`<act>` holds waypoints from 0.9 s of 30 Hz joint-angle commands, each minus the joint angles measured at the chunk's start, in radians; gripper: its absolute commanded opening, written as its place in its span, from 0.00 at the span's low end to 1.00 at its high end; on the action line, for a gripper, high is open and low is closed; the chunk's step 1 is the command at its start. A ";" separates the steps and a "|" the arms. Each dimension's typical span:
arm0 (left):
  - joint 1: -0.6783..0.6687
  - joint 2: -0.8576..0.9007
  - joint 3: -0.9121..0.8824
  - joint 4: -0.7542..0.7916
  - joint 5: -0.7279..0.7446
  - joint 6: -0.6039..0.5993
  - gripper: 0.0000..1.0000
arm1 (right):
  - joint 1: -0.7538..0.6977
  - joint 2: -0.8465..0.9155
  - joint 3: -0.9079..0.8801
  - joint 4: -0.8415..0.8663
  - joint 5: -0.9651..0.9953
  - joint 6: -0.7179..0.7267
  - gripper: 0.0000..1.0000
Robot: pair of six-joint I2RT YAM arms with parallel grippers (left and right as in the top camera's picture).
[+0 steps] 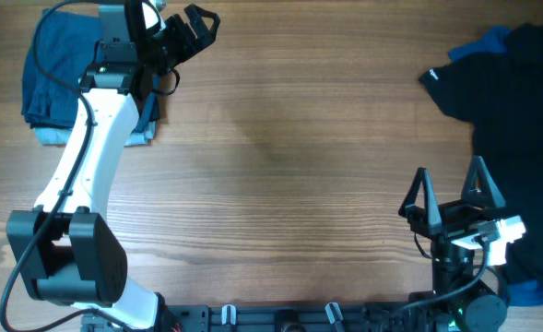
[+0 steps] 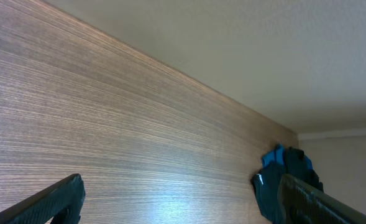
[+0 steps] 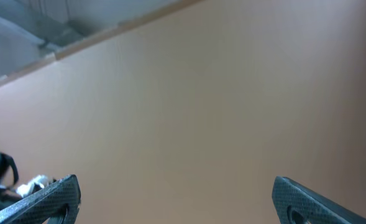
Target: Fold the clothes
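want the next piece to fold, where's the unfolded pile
Overhead view: the unfolded pile lies at the table's right side, just past the open right gripper, opposite the folded stack at far left.

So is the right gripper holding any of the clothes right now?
No, the right gripper is open with nothing between its fingers, over the wooden table beside the dark clothes.

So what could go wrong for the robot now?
1. The white left arm reaches across a corner of the folded stack of blue cloth garments. If it pulls back low, it might drag the stack and undo it.
2. The heap of black and blue unfolded clothes looks tangled, so the open right tool might grab two pieces at once.
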 commanded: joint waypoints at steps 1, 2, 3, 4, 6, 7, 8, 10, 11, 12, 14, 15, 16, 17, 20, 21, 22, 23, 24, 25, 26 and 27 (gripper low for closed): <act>-0.003 0.005 -0.005 0.003 -0.002 -0.002 1.00 | -0.006 -0.012 -0.019 -0.072 0.006 -0.025 1.00; -0.003 0.005 -0.005 0.003 -0.002 -0.002 1.00 | -0.006 -0.012 -0.019 -0.098 0.003 -0.050 0.99; -0.003 0.005 -0.005 0.003 -0.002 -0.002 1.00 | -0.006 -0.012 -0.019 -0.139 0.002 -0.073 1.00; -0.003 0.005 -0.005 0.003 -0.002 -0.002 1.00 | -0.006 -0.012 -0.019 -0.198 0.002 -0.097 1.00; -0.003 0.005 -0.005 0.003 -0.002 -0.002 1.00 | -0.006 -0.012 -0.019 -0.308 0.002 -0.175 1.00; -0.003 0.005 -0.005 0.003 -0.002 -0.002 1.00 | -0.006 -0.012 -0.019 -0.348 0.001 -0.228 1.00; -0.003 0.005 -0.005 0.003 -0.002 -0.002 1.00 | -0.006 -0.012 -0.019 -0.372 0.000 -0.260 1.00; -0.003 0.005 -0.005 0.003 -0.002 -0.002 1.00 | -0.006 -0.012 -0.019 -0.437 -0.002 -0.315 1.00; -0.003 0.005 -0.005 0.003 -0.002 -0.002 1.00 | -0.006 -0.012 -0.019 -0.466 -0.002 -0.333 0.99; -0.003 0.005 -0.005 0.003 -0.002 -0.002 1.00 | -0.006 -0.012 -0.019 -0.506 0.000 -0.334 0.99; -0.003 0.005 -0.005 0.003 -0.002 -0.002 1.00 | -0.006 -0.012 -0.019 -0.534 -0.001 -0.333 1.00; -0.003 0.005 -0.005 0.003 -0.002 -0.002 1.00 | -0.006 -0.012 -0.019 -0.533 -0.001 -0.333 1.00; -0.003 0.005 -0.005 0.003 -0.002 -0.002 1.00 | -0.006 -0.012 -0.019 -0.534 -0.001 -0.333 1.00; -0.003 0.005 -0.005 0.003 -0.002 -0.002 1.00 | -0.006 -0.012 -0.019 -0.533 -0.001 -0.333 1.00; -0.003 0.005 -0.005 0.003 -0.002 -0.002 1.00 | -0.006 -0.012 -0.019 -0.533 -0.001 -0.333 1.00; -0.003 0.005 -0.005 0.003 -0.002 -0.002 1.00 | -0.006 -0.012 -0.019 -0.533 -0.001 -0.333 1.00; -0.003 0.005 -0.005 0.003 -0.002 -0.002 1.00 | -0.006 -0.012 -0.019 -0.533 -0.001 -0.332 1.00; -0.003 0.005 -0.005 0.003 -0.002 -0.002 1.00 | -0.006 -0.012 -0.019 -0.534 -0.001 -0.332 1.00; -0.003 0.005 -0.005 0.003 -0.002 -0.002 1.00 | -0.006 -0.012 -0.019 -0.534 -0.001 -0.333 1.00; -0.003 0.005 -0.005 0.003 -0.002 -0.002 1.00 | -0.006 -0.012 -0.019 -0.534 -0.001 -0.333 0.99; -0.003 0.005 -0.005 0.003 -0.002 -0.002 1.00 | -0.006 -0.012 -0.019 -0.534 -0.001 -0.333 1.00; -0.003 0.005 -0.005 0.003 -0.002 -0.002 1.00 | -0.006 -0.012 -0.019 -0.534 -0.001 -0.333 0.99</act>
